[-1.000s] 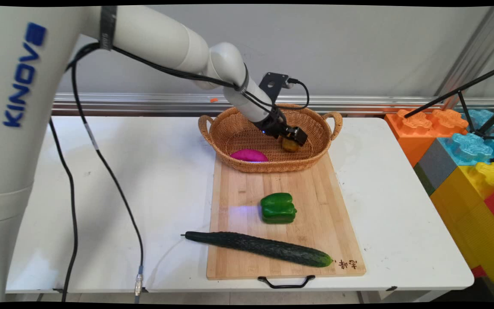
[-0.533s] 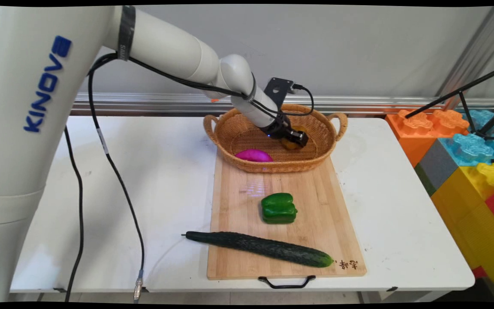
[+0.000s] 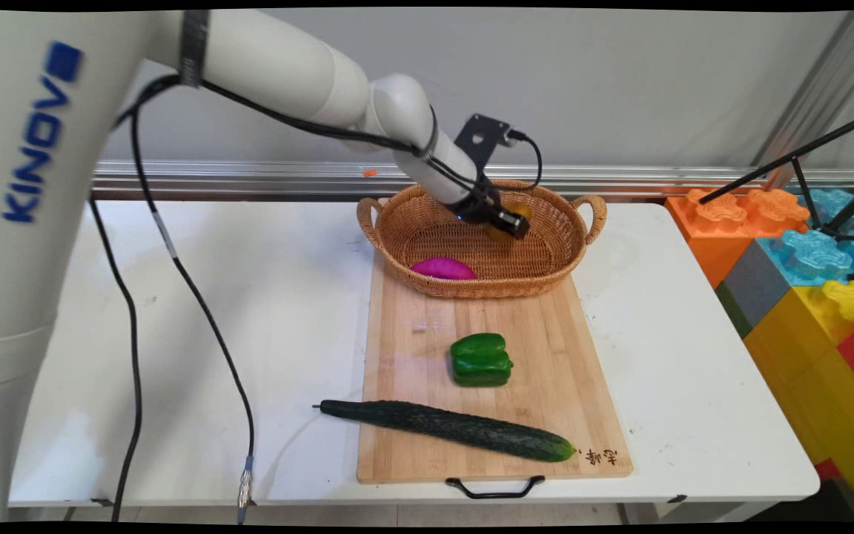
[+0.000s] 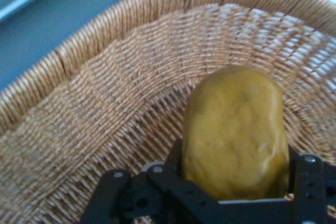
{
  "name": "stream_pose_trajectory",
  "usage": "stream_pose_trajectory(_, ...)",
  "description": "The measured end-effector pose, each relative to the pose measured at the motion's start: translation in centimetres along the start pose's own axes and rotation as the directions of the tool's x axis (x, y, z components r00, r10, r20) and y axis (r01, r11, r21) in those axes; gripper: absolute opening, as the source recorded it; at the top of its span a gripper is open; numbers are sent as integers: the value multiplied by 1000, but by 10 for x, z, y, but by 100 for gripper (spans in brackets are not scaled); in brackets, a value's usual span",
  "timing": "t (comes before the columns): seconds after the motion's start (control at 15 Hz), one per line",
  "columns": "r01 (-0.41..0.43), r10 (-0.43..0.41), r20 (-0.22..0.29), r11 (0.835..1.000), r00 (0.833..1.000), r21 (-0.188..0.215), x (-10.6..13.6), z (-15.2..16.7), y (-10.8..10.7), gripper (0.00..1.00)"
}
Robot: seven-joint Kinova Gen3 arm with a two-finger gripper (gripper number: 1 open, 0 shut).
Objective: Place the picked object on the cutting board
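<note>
Potato, yellow-brown and oblong, sits clamped between the fingers of the gripper above the floor of the wicker basket, beside a magenta vegetable. Handling it well calls for a firm, level grip clear of the woven wall. Only the hand view shows the grip; only the main view shows the green pepper and cucumber on the cutting board.

You see only a sliver of the potato in the main view, the rest behind the gripper; in the hand view its lower end sinks behind the black linkage. The basket's near wall hides the lower part of what seems a purple sweet potato.
</note>
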Motion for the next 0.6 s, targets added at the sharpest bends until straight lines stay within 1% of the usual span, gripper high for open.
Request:
stream_pose_trajectory(0.13,-34,34,-11,999,999,-9,8,-23,1,0)
stream_pose_trajectory(0.33,-86,86,-18,996,996,-37,18,-54,6,0)
stream_pose_trajectory(0.47,-158,157,-18,984,987,-87,24,-85,12,0)
stream_pose_trajectory(0.53,-184,184,-16,977,983,-109,25,-95,15,0)
stream_pose_trajectory(0.6,-221,222,-12,965,975,-140,25,-109,19,0)
